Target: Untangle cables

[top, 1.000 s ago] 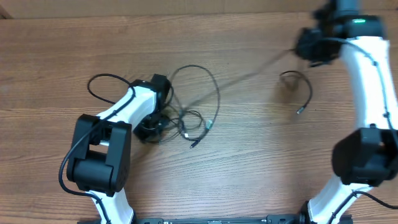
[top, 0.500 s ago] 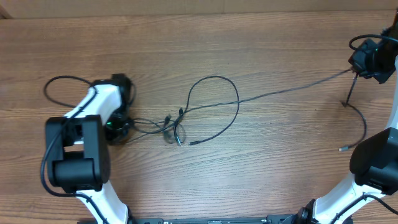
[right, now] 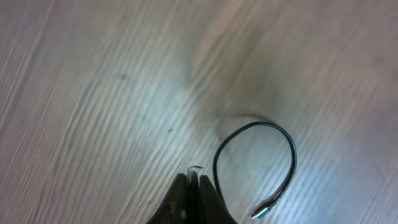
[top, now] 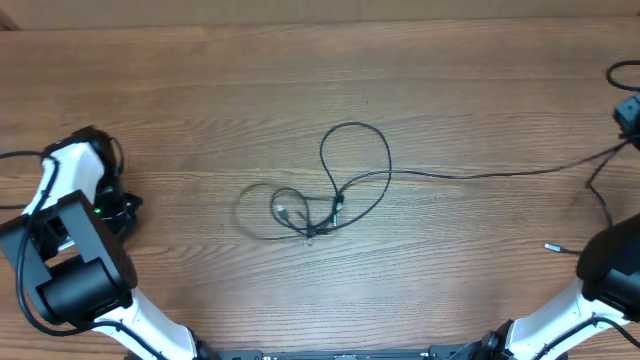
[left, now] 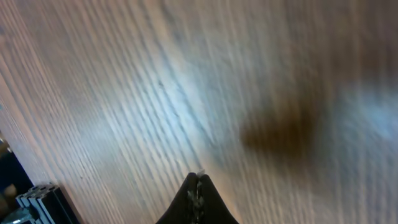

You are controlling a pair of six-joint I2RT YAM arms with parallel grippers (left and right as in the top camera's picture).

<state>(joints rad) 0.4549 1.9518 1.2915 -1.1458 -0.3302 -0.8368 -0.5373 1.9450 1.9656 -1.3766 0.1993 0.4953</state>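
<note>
The cables lie mid-table in the overhead view as a tangle (top: pixel 310 215) with one round loop (top: pixel 355 160) above it. One cable strand (top: pixel 500 173) runs taut from the tangle to my right gripper (top: pixel 630 125) at the far right edge. In the right wrist view that gripper (right: pixel 194 177) is shut on the thin cable, whose free end (right: pixel 283 146) curls to a pale plug (right: pixel 261 213). That plug (top: pixel 552 245) also shows in the overhead view. My left gripper (top: pixel 122 206) is at the far left, away from the tangle. In the left wrist view it (left: pixel 198 180) is shut over bare wood, with no cable seen.
The wooden table (top: pixel 200 90) runs across the whole view. A thicker black arm cable (top: pixel 20 156) lies beside my left arm at the left edge. The black rail (left: pixel 43 199) at the table's front shows in the left wrist view.
My left arm has swung left and no cable runs to it now. The tangle has slid right and bunched up. My right gripper has moved further right, drawing its cable taut.
</note>
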